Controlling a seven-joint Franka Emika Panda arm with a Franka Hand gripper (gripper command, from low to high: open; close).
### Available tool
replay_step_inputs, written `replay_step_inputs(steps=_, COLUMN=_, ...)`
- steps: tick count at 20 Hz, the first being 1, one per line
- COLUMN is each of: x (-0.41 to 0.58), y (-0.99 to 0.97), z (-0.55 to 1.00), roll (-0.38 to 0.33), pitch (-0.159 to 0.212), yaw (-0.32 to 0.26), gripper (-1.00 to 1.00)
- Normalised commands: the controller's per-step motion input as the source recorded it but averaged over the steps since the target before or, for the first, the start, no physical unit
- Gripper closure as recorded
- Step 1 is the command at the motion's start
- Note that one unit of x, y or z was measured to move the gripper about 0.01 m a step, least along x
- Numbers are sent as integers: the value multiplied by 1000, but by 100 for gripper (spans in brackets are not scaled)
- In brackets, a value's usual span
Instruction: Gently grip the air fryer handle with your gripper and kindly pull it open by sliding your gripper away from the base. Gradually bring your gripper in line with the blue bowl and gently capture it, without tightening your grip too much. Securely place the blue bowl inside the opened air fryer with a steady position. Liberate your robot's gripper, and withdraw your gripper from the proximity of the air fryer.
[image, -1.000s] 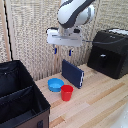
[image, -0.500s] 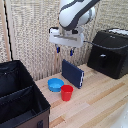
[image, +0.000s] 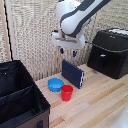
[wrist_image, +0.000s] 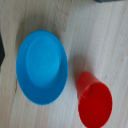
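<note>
The black air fryer (image: 114, 52) stands on the table at the exterior view's right. Its stubby handle (image: 102, 57) sticks out of the drawer face, and the drawer looks flush with the body. The light-blue bowl (image: 56, 84) lies on the wood beside a red cup (image: 67, 92). My gripper (image: 68, 51) hangs in the air above and slightly behind the bowl, well to the left of the fryer. It is open, with nothing between its blue-tipped fingers. The wrist view looks straight down on the bowl (wrist_image: 42, 67) and the cup (wrist_image: 95, 102), and no fingers show in it.
A dark blue flat panel (image: 73, 73) stands upright just below the gripper, between the bowl and the fryer. A black fabric-sided bin (image: 20, 100) fills the exterior view's lower left. A slatted wall runs behind the table.
The gripper has drifted slightly lower and toward the exterior view's right. Bowl, cup, panel and fryer have not moved.
</note>
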Motion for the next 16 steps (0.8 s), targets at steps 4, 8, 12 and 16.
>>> replay_step_inputs(steps=4, x=20, y=-174, z=-54, roll=-361, pitch=-123, yaw=0, gripper=-100)
replay_step_inputs(steps=8, x=15, y=-309, z=-135, roll=-300, pitch=-149, yaw=0, gripper=-100)
replay_step_inputs(steps=12, x=0, y=-416, z=-211, roll=-246, pitch=-133, yaw=0, gripper=-100)
replay_step_inputs(steps=16, x=0, y=-457, z=-241, roll=-237, pitch=-72, yaw=0, gripper=-100)
